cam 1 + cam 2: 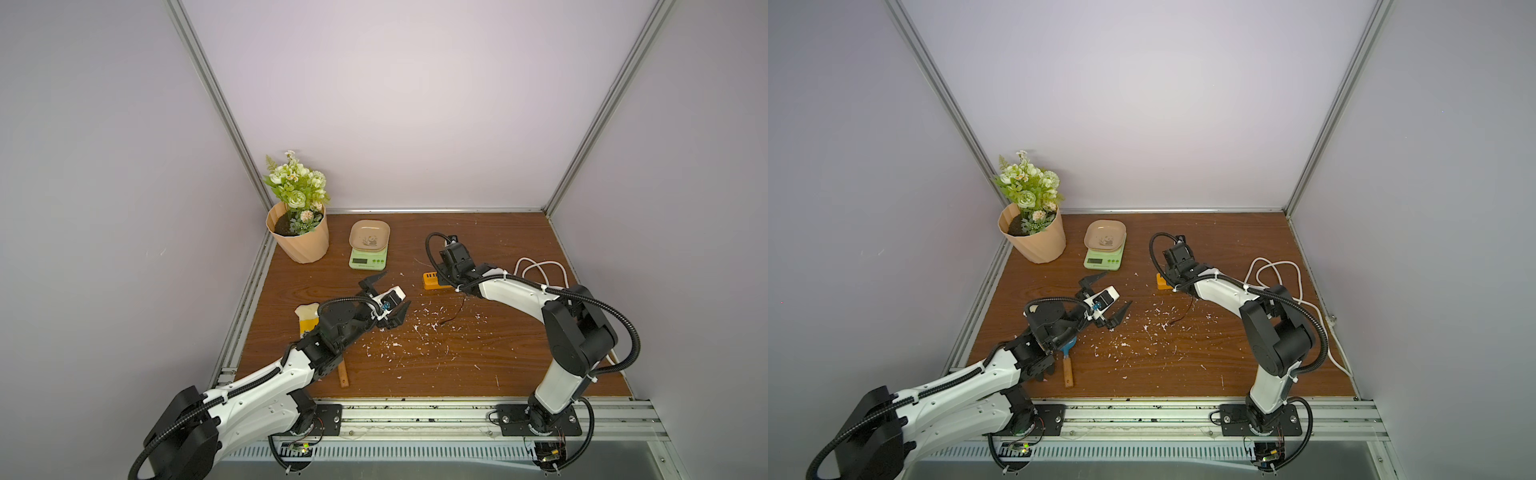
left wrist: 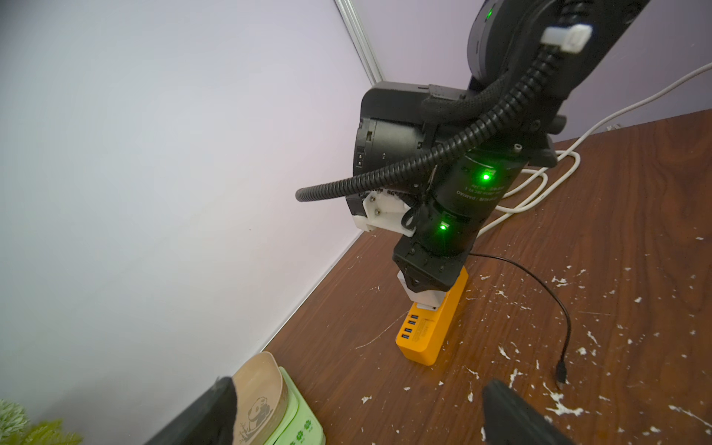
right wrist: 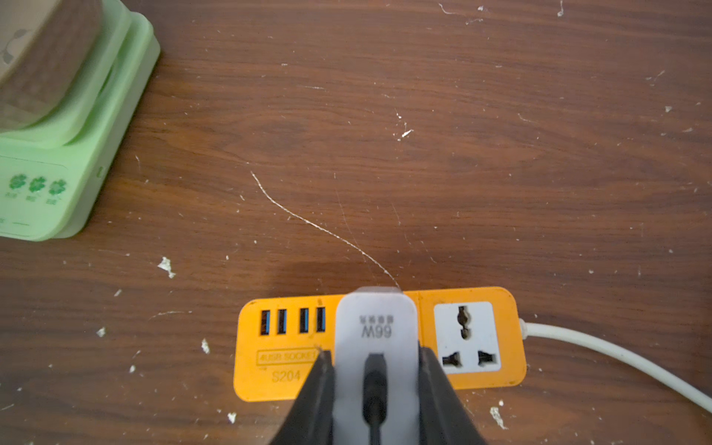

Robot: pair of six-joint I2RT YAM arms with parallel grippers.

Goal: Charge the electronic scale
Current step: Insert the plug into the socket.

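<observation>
The electronic scale (image 1: 368, 261) is pale green with a beige panda tray and stands near the back wall; the right wrist view shows it too (image 3: 57, 154). My right gripper (image 3: 375, 351) is shut on a white charger block (image 3: 375, 319), which stands on the orange power strip (image 3: 285, 370) beside the USB ports. A thin black cable (image 2: 554, 293) runs from the charger across the table, and its free plug (image 2: 560, 375) lies loose. My left gripper (image 1: 397, 289) hovers open and empty high above the table, in front of the scale and the strip.
A potted flower plant (image 1: 299, 241) stands at the back left corner. A wooden-handled brush (image 1: 343, 376) lies under the left arm. The strip's white cord (image 1: 540, 270) loops at the right. White scraps (image 1: 415, 332) litter the wooden table.
</observation>
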